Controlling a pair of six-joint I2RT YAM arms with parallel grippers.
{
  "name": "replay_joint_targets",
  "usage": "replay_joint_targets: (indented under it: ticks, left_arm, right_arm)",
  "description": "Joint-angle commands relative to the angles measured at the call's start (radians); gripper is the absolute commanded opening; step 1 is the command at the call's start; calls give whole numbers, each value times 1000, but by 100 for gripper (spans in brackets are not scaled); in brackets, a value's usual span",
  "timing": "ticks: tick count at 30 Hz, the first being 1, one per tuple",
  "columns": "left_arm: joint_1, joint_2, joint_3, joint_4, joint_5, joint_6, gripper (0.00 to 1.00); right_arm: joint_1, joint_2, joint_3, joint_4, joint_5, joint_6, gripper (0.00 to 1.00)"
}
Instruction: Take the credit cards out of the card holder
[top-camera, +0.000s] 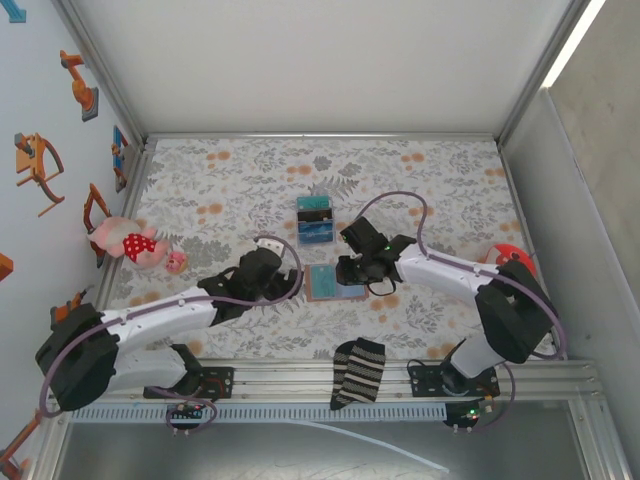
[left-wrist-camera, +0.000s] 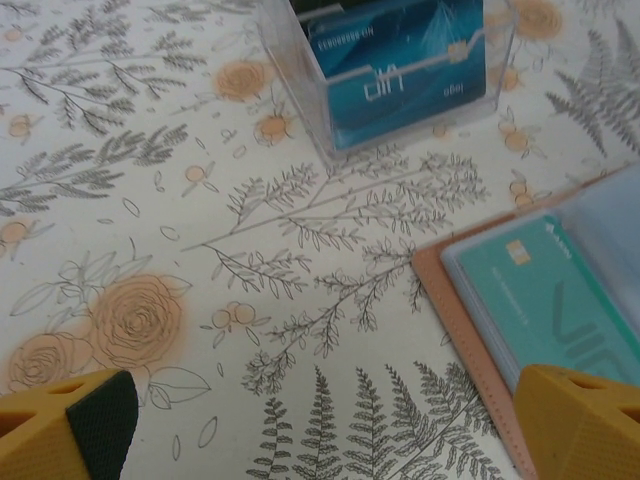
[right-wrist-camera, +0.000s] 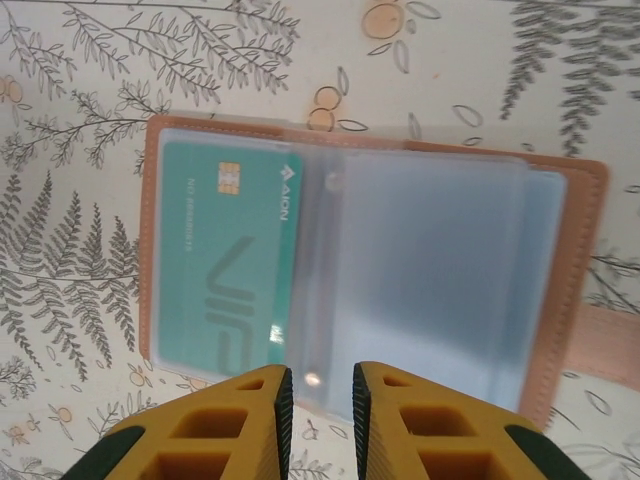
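Note:
The tan card holder (top-camera: 333, 283) lies open and flat on the floral cloth. Its left clear sleeve holds a teal credit card (right-wrist-camera: 225, 260), and the middle sleeves (right-wrist-camera: 430, 270) look blank. A closing tab sticks out at the right by the tan rim (right-wrist-camera: 578, 250). My right gripper (right-wrist-camera: 322, 400) hovers over the holder's near edge with its jaws a narrow gap apart; the sleeves' edge lies under that gap. My left gripper (left-wrist-camera: 330, 440) is wide open over bare cloth, just left of the card holder (left-wrist-camera: 455, 310) and its teal card (left-wrist-camera: 545, 300).
A clear box (top-camera: 315, 220) with blue cards (left-wrist-camera: 400, 70) standing in it sits just beyond the holder. A pink plush toy (top-camera: 130, 243) lies at the far left, a striped sock (top-camera: 358, 372) on the front rail, and a red object (top-camera: 510, 255) at the right wall.

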Motion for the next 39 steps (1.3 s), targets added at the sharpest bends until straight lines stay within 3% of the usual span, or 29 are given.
replay_joint_targets:
  ticks: [1, 11, 39]
  left_arm:
    - [-25, 62, 31, 44, -46, 24, 97]
    - [-32, 201, 45, 151, -5, -18, 97]
    - [-38, 338, 96, 92, -5, 5, 97]
  right_arm:
    - [-7, 29, -12, 60, -68, 28, 23]
    - [-6, 107, -3, 115, -126, 40, 21]
    - [-42, 164, -43, 191, -193, 82, 20]
